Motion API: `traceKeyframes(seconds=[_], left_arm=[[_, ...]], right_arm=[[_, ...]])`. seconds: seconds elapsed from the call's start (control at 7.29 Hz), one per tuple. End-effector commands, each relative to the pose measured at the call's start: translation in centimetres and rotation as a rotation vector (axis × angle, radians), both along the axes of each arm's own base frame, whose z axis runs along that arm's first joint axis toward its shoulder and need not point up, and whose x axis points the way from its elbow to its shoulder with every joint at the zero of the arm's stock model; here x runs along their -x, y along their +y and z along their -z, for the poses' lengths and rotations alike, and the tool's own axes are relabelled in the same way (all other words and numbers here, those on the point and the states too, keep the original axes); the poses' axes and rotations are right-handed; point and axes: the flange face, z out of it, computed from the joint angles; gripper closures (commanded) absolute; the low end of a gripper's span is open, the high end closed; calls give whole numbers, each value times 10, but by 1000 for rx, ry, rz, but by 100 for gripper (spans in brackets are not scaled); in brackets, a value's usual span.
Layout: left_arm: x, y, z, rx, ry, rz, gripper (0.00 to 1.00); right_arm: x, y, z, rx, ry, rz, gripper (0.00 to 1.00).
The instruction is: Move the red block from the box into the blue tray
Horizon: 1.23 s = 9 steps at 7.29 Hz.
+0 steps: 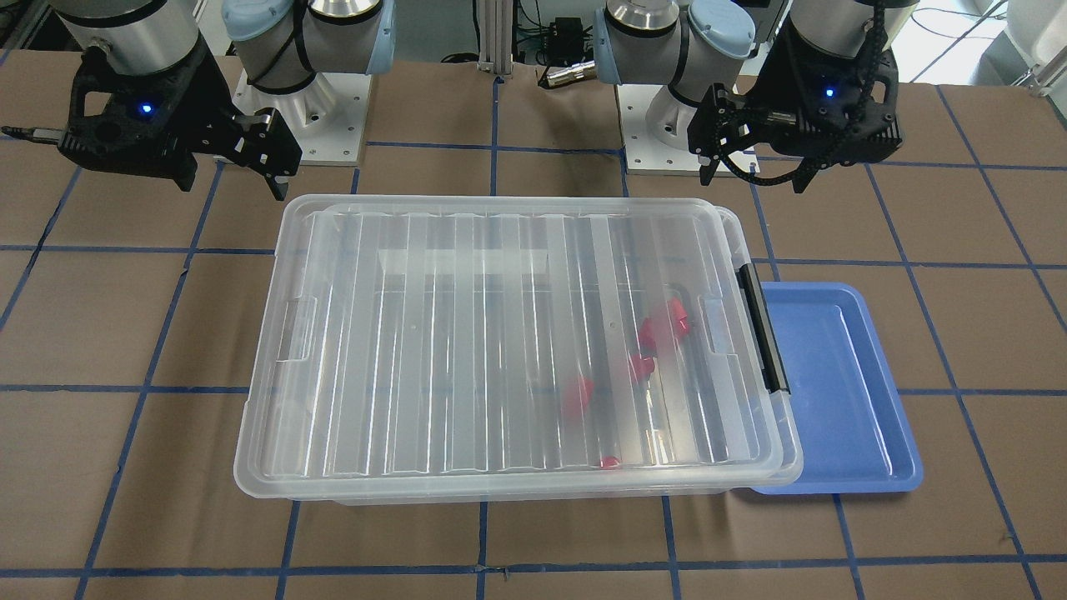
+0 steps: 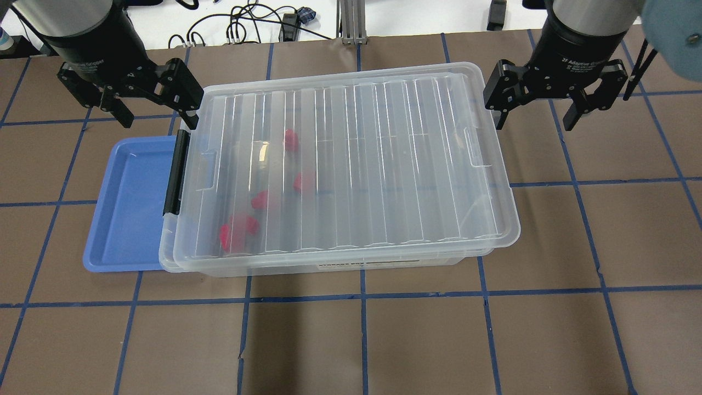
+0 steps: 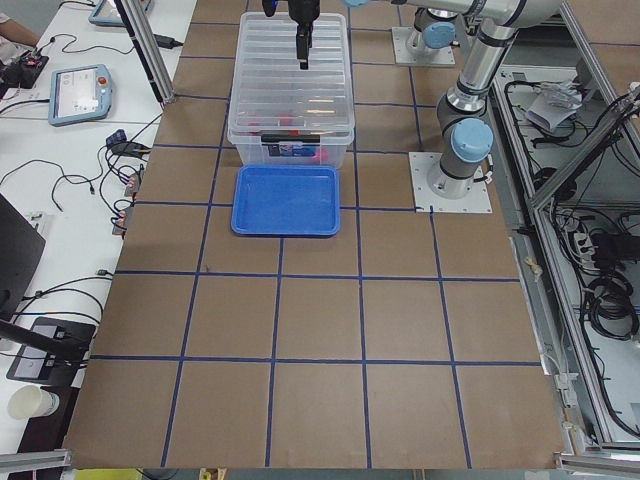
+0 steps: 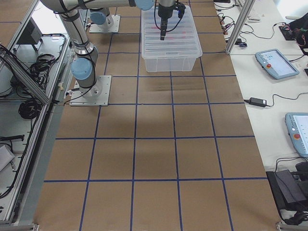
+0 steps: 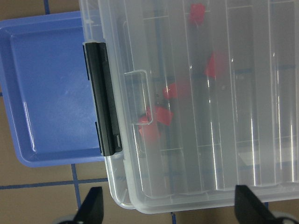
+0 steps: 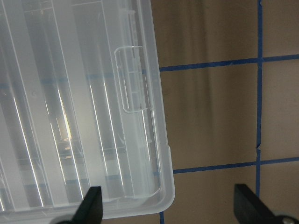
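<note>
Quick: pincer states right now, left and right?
Left pincer: open, holding nothing.
Right pincer: open, holding nothing.

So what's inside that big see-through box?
Several small red plastic blocks lie inside the large clear plastic box, near its black latch handle. The closed ribbed clear lid blurs them, so their exact number and shapes are unclear.

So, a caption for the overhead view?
Left gripper and right gripper, open, flank lidded box of red blocks; blue tray alongside.
</note>
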Motion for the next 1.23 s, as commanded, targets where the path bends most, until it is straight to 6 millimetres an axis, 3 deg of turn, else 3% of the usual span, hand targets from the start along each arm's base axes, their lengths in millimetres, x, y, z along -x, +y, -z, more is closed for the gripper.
traceKeyframes(seconds=[0.0,0.41,0.69,0.96,1.1], left_arm=[[0,-1,1,-1,2,-1,0],[0,0,1,0,2,-1,0],[0,0,0,2,2,-1,0],[0,0,1,0,2,-1,0],[0,0,0,2,2,-1,0]], right_arm=[[0,0,-1,2,0,1,0],[0,-3,-3,21,-1,1,0],[0,-15,23,-21,1,-5,0],[2,-40,29,79,1,2,0],[2,-55,57,36,4,-10,0]])
